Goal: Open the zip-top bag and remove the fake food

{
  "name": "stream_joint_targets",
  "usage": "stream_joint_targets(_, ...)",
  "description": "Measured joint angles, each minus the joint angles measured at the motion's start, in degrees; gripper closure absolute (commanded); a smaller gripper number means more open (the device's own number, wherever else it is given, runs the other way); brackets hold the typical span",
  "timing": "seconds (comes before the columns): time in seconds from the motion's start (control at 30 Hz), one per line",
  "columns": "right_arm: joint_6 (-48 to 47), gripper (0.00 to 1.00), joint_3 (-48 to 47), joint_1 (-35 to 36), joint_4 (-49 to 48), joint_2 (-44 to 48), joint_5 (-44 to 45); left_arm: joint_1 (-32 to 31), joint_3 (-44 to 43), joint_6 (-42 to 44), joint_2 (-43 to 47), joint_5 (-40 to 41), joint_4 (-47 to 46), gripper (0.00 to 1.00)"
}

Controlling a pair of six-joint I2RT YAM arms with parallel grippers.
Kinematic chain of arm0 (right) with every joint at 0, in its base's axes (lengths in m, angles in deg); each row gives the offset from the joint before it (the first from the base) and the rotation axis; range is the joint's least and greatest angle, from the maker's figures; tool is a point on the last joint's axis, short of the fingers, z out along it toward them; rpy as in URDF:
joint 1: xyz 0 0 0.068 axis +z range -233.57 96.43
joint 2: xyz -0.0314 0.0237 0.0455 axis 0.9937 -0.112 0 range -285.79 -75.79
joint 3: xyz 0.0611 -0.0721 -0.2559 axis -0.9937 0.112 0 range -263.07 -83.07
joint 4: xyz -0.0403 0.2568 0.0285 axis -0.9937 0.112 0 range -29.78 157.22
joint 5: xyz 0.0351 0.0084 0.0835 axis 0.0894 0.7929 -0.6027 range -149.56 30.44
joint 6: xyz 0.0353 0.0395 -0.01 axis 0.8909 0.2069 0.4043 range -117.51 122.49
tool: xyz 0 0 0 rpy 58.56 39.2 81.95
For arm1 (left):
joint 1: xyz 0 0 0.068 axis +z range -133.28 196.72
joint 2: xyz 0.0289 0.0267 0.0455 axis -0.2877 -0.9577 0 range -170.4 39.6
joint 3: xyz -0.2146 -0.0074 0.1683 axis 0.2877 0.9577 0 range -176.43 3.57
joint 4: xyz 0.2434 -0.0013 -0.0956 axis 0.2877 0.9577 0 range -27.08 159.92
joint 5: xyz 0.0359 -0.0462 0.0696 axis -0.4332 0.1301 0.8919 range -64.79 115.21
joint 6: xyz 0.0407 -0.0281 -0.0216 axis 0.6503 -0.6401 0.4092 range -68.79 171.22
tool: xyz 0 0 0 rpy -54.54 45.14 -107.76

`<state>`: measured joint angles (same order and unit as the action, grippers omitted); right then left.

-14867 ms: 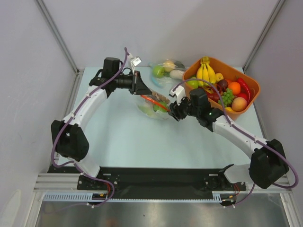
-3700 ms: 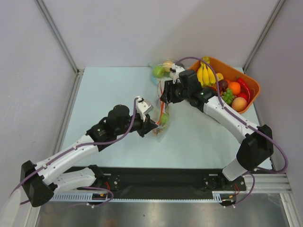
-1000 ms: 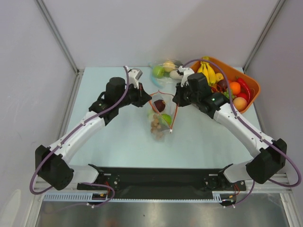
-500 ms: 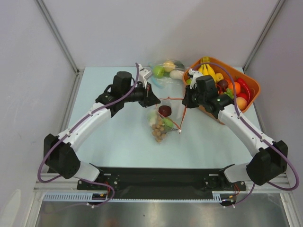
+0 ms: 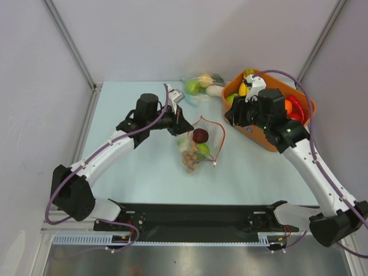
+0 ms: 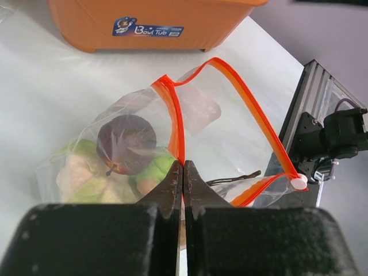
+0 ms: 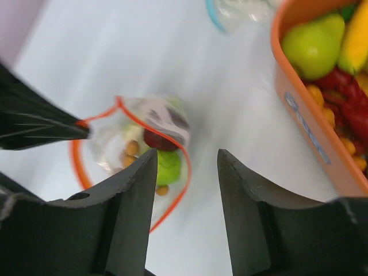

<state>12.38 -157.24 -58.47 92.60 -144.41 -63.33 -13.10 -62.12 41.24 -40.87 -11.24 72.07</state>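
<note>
Mouth of zip-top bag (image 5: 201, 144) agape, rim in left gripper (image 6: 183, 172).

Bright, even, diffuse light; soft shadows on bench (image 5: 150, 172). Right wrist view motion-blurred around zip-top bag (image 7: 123, 138); other views sharp.

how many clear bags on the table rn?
2. The zip-top bag lies mid-table, mouth open, left tool pinching its orange strip; the second clear bag sits at the far edge beside the orange tub. No others visible.

The bag (image 5: 213, 133) is lying before me with food (image 5: 200, 136) in it, a tub (image 5: 260, 139) sitting right, another bag (image 5: 202, 86) behind.
</note>
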Motion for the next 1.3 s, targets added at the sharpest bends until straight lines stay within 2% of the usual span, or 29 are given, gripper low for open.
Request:
stream_joint_targets(0.17, 1.05, 0.52, -3.54, 1.86, -3.15, 2.80, -7.65, 0.00, 0.13, 0.02, 0.44, 0.00, -0.44, 1.00)
stream_joint_targets(0.27, 2.12, 0.52, -3.85, 3.78, -5.22, 0.55, -12.76, 0.00, 0.13, 0.04, 0.44, 0.02, -0.46, 1.00)
stream_joint_targets(0.43, 3.61, 0.54, -2.05, 6.51, -6.51, -5.92, -16.28, 0.02, 0.13, 0.48, 0.66, 0.13, -0.42, 1.00)
stream_joint_targets(0.7, 3.37, 0.55, -0.13, 10.29, -3.10, -12.04, -11.87, 0.02, 0.13, 1.05, 0.76, 0.24, -0.39, 1.00)
stream_joint_targets(1.1, 1.86, 0.55, 0.26, 17.14, 6.14, -15.82, -4.63, 0.02, 0.35, 1.03, 0.76, 0.22, -0.48, 1.00)
stream_joint_targets(1.3, 1.95, 0.54, 2.34, 19.28, 8.98, -16.72, -4.00, 0.02, 0.72, 1.01, 0.76, 0.22, -0.61, 1.00)
